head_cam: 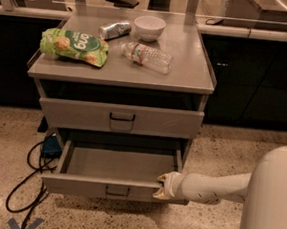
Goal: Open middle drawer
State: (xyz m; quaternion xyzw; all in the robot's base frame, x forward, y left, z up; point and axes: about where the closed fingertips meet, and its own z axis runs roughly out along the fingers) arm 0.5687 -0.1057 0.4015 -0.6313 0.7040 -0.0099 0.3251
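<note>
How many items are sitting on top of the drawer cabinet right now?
4: green chip bag at left, can and white bowl at the back, water bottle lying in the middle. The hand is at the front right corner of the open middle drawer.
</note>
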